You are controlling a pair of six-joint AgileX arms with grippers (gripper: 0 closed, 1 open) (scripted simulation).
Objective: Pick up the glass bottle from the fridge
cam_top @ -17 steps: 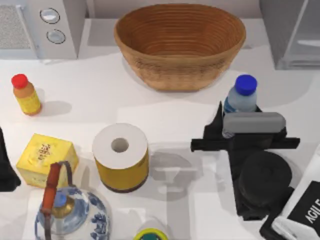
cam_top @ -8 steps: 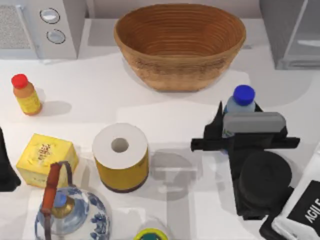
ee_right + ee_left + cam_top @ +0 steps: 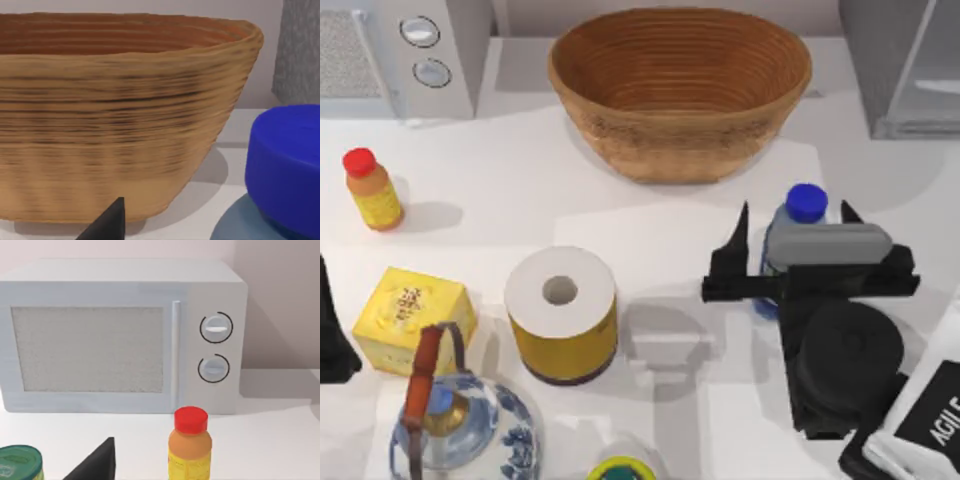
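Note:
The glass bottle [image 3: 802,212], clear blue with a bright blue cap [image 3: 286,170], stands upright on the table right of centre, in front of the basket. My right gripper [image 3: 796,216] is open around it. One black fingertip [image 3: 741,217] is to the bottle's left and the other to its right, each with a gap to the bottle. The fridge [image 3: 908,70], dark grey with a paler door panel, stands at the back right corner. My left gripper [image 3: 332,335] is parked at the table's left edge, open, with one fingertip [image 3: 97,464] showing in the left wrist view.
A woven basket [image 3: 680,85] stands at the back centre. A white microwave [image 3: 400,55] sits at the back left, with a red-capped yellow bottle [image 3: 370,190] in front of it. A yellow box [image 3: 415,318], a paper roll [image 3: 562,315], a blue-white teapot [image 3: 460,425] and a green-lidded can [image 3: 622,468] fill the front.
The right gripper's fingers have spread apart. The bottle has come lower and nearer the wrist, and now stands free between them. The left arm has not moved.

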